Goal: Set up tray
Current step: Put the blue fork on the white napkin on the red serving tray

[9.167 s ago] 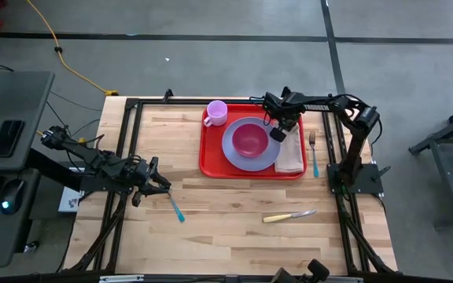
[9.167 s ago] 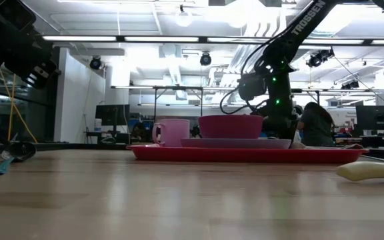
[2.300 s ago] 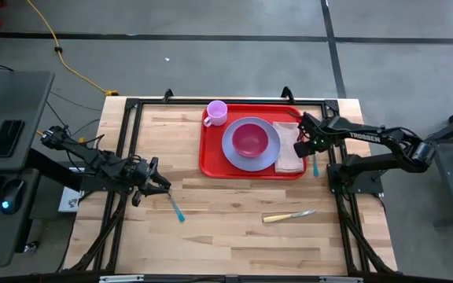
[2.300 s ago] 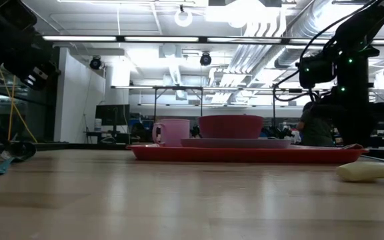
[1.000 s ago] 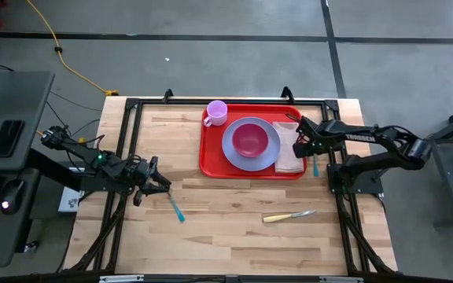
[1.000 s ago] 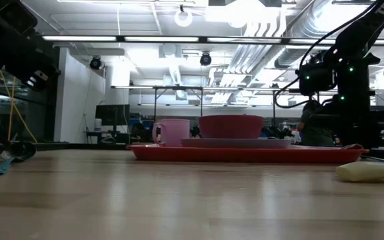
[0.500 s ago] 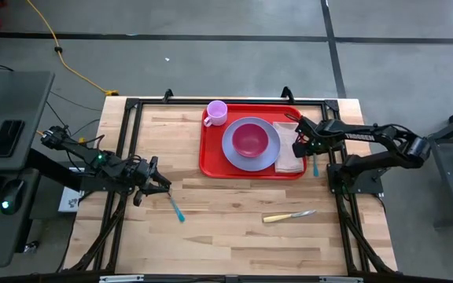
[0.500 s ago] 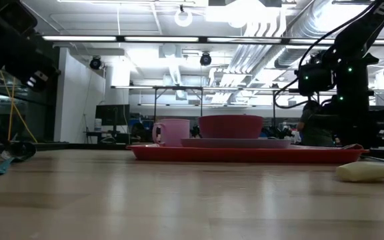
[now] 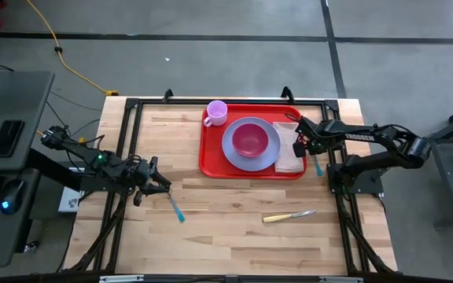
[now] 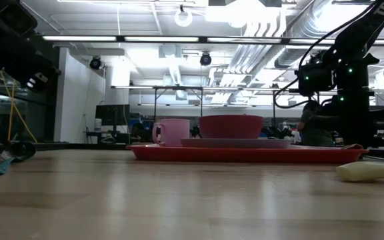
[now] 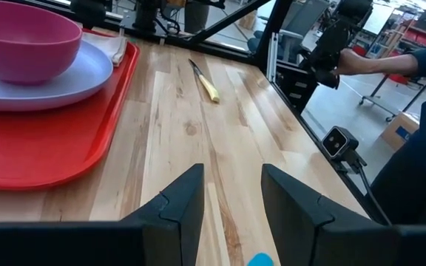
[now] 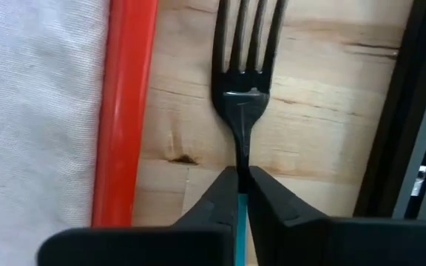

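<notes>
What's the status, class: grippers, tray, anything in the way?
Right gripper shut on fork, beside tray. Left gripper open, waiting. Nothing blocking.

One camera looks straight down on my whole worktop (image 9: 234,228). Another sits level at its near edge, facing the room. My wrist cameras look close past each claw; all four catch the tray (image 9: 211,161).

The dark metal fork (image 12: 244,81) has its turquoise handle mostly hidden between the right claw's (image 12: 241,193) fingers. The bright red plastic tray (image 12: 128,103) shows only a strip of rim, cut off by the picture's edges.
</notes>
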Motion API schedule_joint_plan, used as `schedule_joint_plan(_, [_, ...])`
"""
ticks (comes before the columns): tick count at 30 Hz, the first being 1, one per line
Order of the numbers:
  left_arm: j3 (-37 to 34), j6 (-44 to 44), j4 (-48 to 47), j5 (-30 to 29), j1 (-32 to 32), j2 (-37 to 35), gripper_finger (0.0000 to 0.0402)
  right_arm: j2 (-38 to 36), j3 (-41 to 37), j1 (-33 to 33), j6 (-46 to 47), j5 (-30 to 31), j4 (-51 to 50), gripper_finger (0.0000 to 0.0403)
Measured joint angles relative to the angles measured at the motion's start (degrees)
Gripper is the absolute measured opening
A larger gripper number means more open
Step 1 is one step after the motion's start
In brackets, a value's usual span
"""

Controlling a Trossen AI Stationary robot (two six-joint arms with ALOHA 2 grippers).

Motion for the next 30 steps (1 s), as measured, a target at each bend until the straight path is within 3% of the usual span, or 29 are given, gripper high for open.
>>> schedule_joint_plan(10, [0.0, 0.0, -0.1, 0.0, 0.0, 0.0, 0.0166, 0.0, 0.8, 0.0, -0.3, -0.2, -1.1, 0.0003])
schedule_joint_plan(30, [0.0, 0.1, -0.4, 0.2, 0.0, 0.0, 0.0166, 0.1, 15.9, -0.1, -1.9, 3.2, -13.1, 0.0004])
